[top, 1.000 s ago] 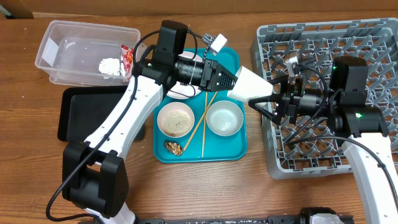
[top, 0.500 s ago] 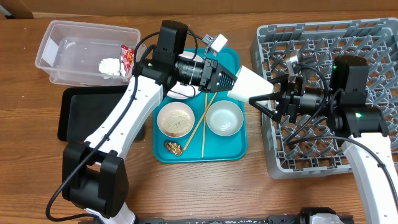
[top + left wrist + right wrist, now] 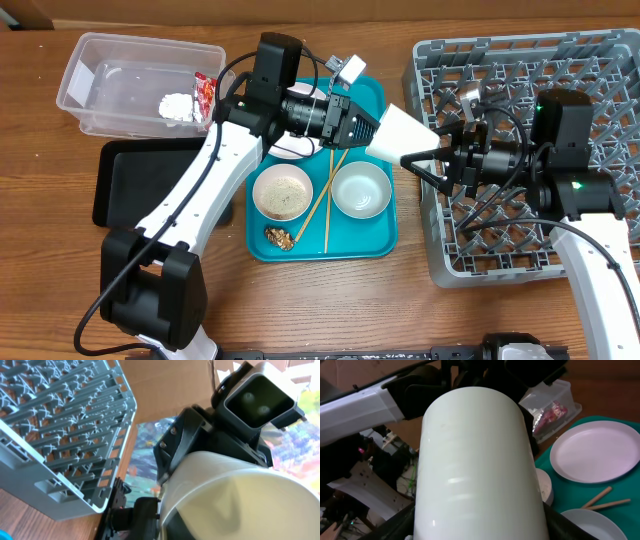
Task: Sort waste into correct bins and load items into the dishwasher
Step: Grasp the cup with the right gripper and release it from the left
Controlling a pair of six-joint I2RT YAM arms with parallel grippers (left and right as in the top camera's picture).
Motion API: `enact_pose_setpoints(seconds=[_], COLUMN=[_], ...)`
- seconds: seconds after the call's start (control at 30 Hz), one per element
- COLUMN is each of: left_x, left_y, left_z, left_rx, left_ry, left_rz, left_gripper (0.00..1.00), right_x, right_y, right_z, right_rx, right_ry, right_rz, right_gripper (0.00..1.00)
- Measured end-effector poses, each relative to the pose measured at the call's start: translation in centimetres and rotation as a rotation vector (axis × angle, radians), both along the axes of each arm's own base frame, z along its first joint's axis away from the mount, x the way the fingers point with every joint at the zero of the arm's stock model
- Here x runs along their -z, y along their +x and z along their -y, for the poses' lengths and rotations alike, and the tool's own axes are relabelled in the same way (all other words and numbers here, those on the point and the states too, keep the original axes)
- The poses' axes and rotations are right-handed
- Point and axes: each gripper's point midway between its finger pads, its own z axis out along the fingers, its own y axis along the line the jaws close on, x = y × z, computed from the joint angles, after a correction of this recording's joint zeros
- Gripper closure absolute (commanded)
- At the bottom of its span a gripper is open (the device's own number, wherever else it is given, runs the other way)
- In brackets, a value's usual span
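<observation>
The white cup hangs on its side in the air between the teal tray and the grey dish rack. My left gripper is shut on its wide end. My right gripper has a finger against each side of the narrow end; in the right wrist view the cup fills the gap between the jaws. In the left wrist view the cup blocks the fingers. Two white bowls, chopsticks and a brown scrap lie on the tray. The plate lies under the left arm.
The teal tray sits mid-table. The clear tub at the far left holds the paper wad and red wrapper. The black tray lies in front of it. The rack's edge shows in the left wrist view.
The right gripper's lower finger has moved slightly up and in against the cup. The left arm and the cup have stayed nearly still.
</observation>
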Motion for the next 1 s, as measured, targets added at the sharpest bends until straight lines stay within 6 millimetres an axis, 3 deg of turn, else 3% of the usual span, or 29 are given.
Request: enact_pose_setpoints(seconds=[0.13,0.2,0.3,0.43,0.57,0.67,0.73,0.87,1.0], left_x=[0.6,0.9,1.6,4.0,7.6,10.4,11.9,14.4,14.3], left_y=[0.2,0.4,1.5,3.5,5.4,5.8,5.7,5.1,5.0], left_z=[0.4,0.4,-0.1,-2.4,-6.6,-10.5,-12.8,-17.9,-22.5], left_rx=[-0.02,-0.034,-0.084,-0.204,-0.348,-0.434,-0.473,-0.542,-0.629], left_ry=[0.028,0.041,0.074,0.192,0.384,0.544,0.642,0.861,1.047], left_rz=[0.01,0.025,0.044,0.022,-0.033,-0.083,-0.111,-0.132,-0.07], left_gripper=[0.37,0.36,0.35,0.35,0.34,0.32,0.3,0.27,0.23], right_x=[-0.2,0.2,1.6,4.4,7.0,8.4,8.0,5.2,2.0], right_y=[-0.3,0.0,0.6,1.3,1.7,1.8,2.3,3.1,2.9], right_z=[-0.3,-0.1,0.4,1.8,3.7,6.1,8.5,13.5,19.7], right_rx=[-0.014,0.012,0.083,0.208,0.34,0.468,0.583,0.798,1.036], right_ry=[0.011,-0.001,-0.049,-0.159,-0.278,-0.367,-0.409,-0.448,-0.492], right_rz=[-0.009,-0.038,-0.112,-0.222,-0.315,-0.407,-0.452,-0.475,-0.506], right_gripper=[0.56,0.62,0.62,0.68,0.72,0.78,0.78,0.86,0.96])
